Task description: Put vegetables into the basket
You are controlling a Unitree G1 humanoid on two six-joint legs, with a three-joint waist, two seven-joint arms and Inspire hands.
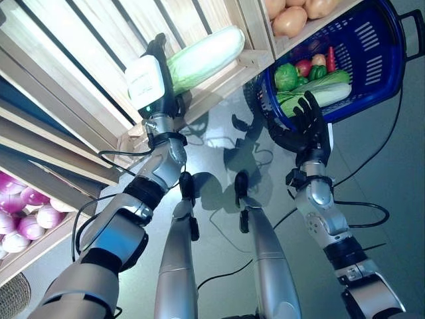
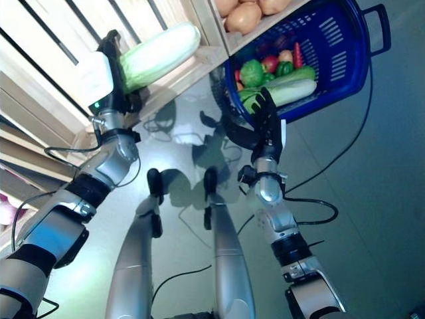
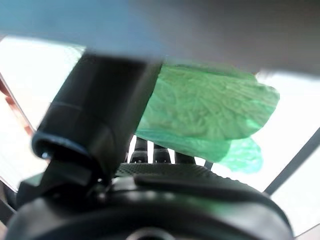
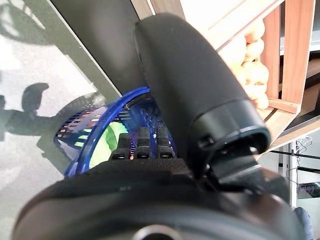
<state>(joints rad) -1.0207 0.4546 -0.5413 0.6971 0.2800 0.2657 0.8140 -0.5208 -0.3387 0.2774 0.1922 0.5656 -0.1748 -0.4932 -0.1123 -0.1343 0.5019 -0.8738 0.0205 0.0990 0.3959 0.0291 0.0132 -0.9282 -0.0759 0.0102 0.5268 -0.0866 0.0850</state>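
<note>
the napa cabbage [image 1: 206,56] lies on the wooden crate's ledge [image 1: 232,74], long axis running right toward the blue basket [image 1: 378,60]. the left hand [image 1: 159,80] is open at its near-left end; the right hand [image 1: 307,123], fingers spread, sits at the basket's near rim.

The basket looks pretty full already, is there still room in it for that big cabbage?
Partly. The blue basket is crowded at its lower end, where vegetables pile up by the right hand. The mesh toward the handle is bare. The left hand is open at the cabbage.
</note>
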